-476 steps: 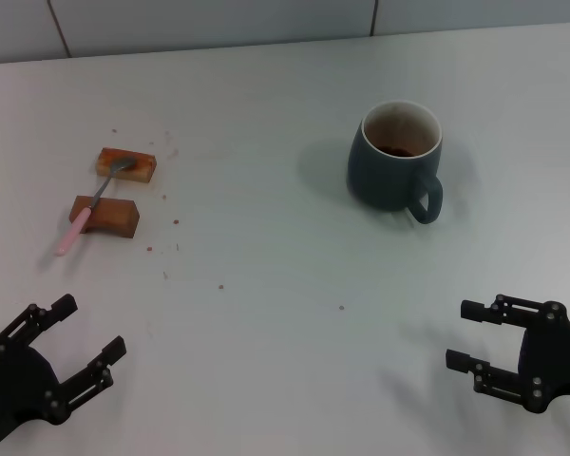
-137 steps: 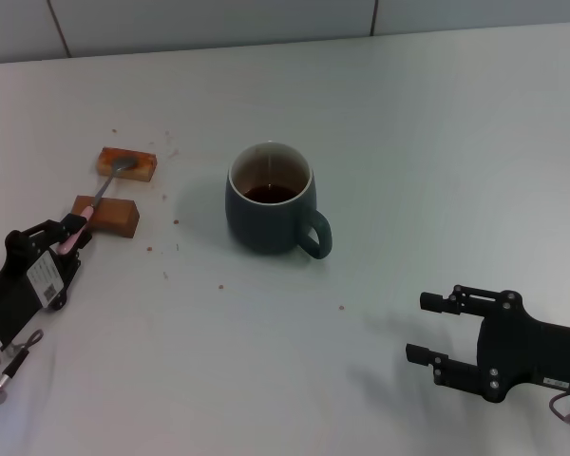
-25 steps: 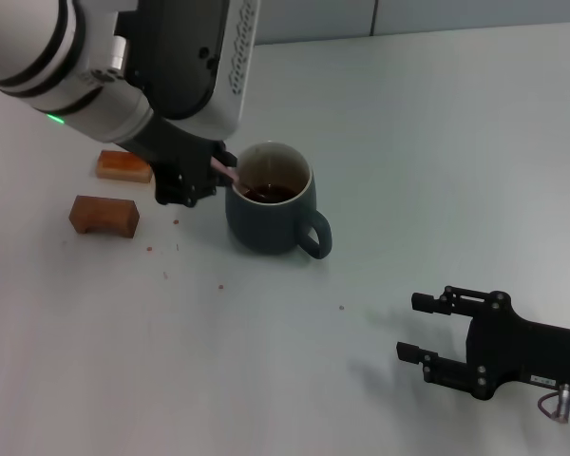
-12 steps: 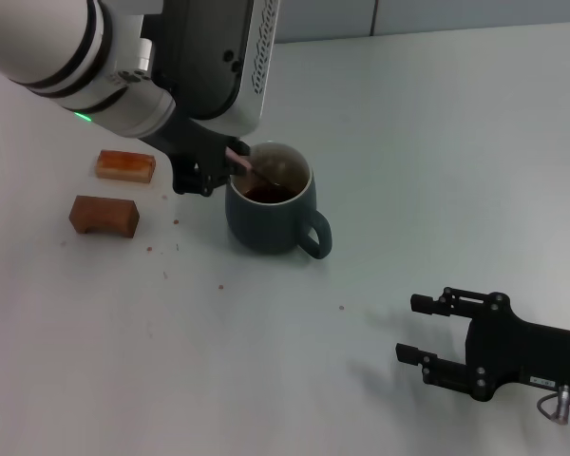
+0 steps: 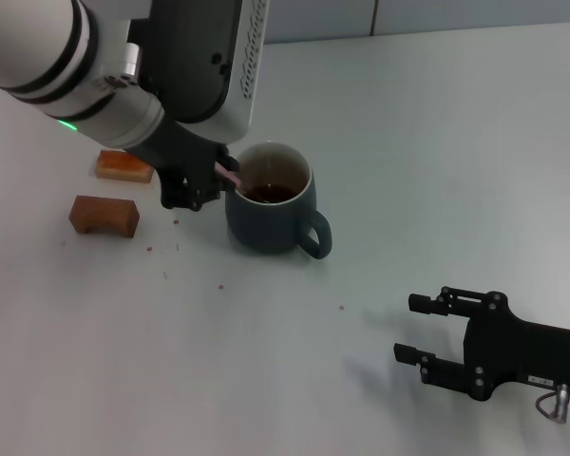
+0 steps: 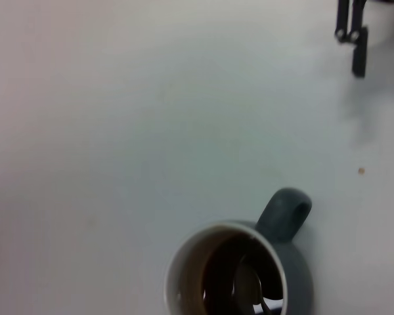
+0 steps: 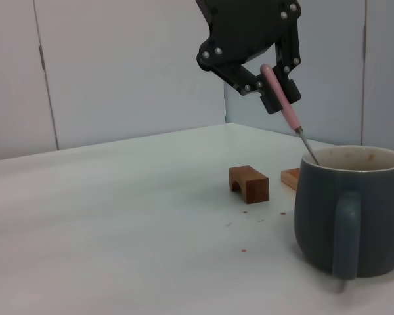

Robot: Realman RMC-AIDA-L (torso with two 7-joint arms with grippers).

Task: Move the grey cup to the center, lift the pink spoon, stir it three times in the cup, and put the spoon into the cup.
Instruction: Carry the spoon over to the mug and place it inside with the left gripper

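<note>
A white tabletop [image 5: 437, 142] meets a pale panelled wall [image 7: 118, 72] with thin dark seams

the pink spoon [image 7: 284, 108] bowl is hidden inside the grey cup [image 7: 350, 216].

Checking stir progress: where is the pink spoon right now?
The left gripper holds the pink spoon tilted, its bowl down inside the grey cup near the table's centre.
</note>
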